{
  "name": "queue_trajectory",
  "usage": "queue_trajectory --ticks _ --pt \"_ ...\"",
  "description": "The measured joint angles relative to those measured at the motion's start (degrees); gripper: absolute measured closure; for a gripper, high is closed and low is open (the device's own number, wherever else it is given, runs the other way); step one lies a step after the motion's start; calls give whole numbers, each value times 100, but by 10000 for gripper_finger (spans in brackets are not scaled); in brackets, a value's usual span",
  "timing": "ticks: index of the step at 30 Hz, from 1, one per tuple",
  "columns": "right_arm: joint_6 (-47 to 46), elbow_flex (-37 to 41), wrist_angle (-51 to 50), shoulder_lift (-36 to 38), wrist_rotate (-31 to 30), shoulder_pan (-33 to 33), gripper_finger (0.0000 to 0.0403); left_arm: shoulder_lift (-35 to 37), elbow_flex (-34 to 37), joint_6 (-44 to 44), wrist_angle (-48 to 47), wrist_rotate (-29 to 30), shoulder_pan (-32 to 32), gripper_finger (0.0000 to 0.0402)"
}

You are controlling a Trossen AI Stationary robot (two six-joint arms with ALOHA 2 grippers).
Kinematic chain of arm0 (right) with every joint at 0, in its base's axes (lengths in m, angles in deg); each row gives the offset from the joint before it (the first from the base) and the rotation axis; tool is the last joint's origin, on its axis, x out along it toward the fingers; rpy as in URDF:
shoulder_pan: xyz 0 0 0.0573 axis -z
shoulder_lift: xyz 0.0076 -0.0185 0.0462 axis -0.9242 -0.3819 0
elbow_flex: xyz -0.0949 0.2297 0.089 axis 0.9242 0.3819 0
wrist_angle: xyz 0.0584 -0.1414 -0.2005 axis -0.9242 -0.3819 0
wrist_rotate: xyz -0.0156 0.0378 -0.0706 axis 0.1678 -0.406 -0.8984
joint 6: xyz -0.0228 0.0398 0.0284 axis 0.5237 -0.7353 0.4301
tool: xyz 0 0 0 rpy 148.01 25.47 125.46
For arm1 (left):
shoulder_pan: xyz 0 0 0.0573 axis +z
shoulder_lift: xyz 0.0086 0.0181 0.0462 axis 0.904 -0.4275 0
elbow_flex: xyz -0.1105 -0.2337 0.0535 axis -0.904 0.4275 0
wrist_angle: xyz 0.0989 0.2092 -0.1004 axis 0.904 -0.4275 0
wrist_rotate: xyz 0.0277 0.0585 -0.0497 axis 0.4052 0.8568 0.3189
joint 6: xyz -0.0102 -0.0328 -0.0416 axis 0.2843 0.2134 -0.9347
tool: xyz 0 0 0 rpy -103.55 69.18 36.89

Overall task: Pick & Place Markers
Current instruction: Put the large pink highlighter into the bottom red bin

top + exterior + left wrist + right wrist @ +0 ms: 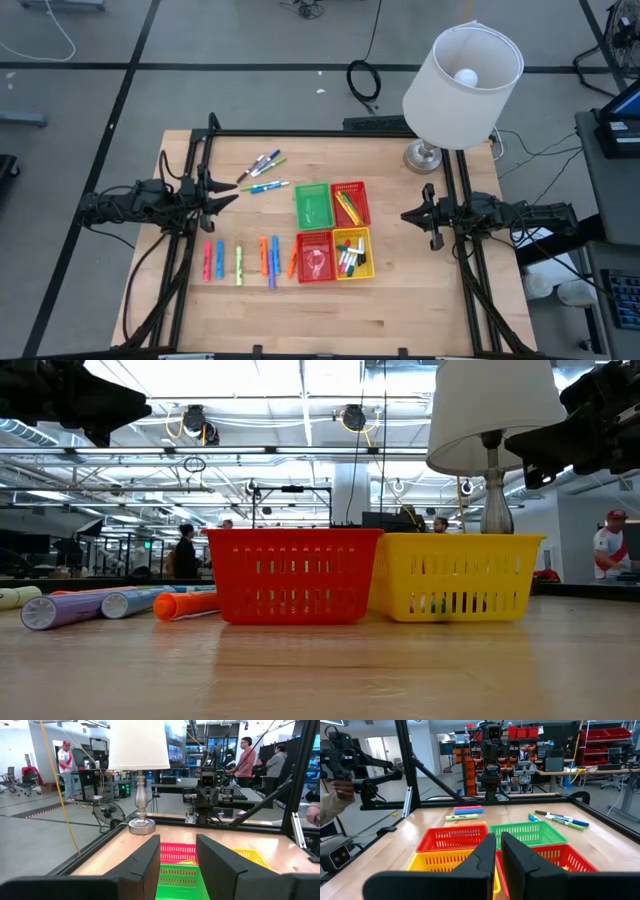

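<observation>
The high view shows the markers [240,262] laid in a row on the tabletop [400,310] left of four baskets [332,230], more near the left gripper [228,192], whose fingers stand partly apart, empty. The right gripper [408,216] hovers shut, holding nothing. The low view shows people behind. No writing is readable.

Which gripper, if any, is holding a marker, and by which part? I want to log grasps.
Neither. The left gripper hangs with its fingers apart and empty; the right gripper is shut on nothing. Both hang above the table, clear of the markers.
</observation>
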Motion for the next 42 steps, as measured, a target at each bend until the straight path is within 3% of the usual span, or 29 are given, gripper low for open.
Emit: queue_trajectory --ticks 9,19,21,25,27,30,33,37,42 --pt "-2 0 7 0 -4 0 383 -4 -4 -648 -44 -3 -2 268" --pt "-2 0 10 -2 -4 0 383 -112 -4 -672 854 218 0 268" --pt "-2 0 11 -2 -2 0 382 -314 -4 -884 1312 161 0 268" --pt "-2 0 11 -2 -2 0 383 -1078 -239 -822 2387 -691 -65 268" --pt "-2 0 11 -2 -2 0 382 -1611 -541 -698 2441 -712 -134 265" --pt "-2 0 12 -2 -1 0 383 -2629 -1192 -608 2016 -293 -248 246" --pt "-4 0 13 -2 -2 0 382 -3716 -2030 -866 941 -33 -375 212" --pt "-2 0 13 -1 0 0 383 -4956 -3364 -1678 -1413 -575 -561 170" --pt "-4 0 15 -4 1 0 383 -6111 -4295 -3943 -3588 -1426 -874 152"
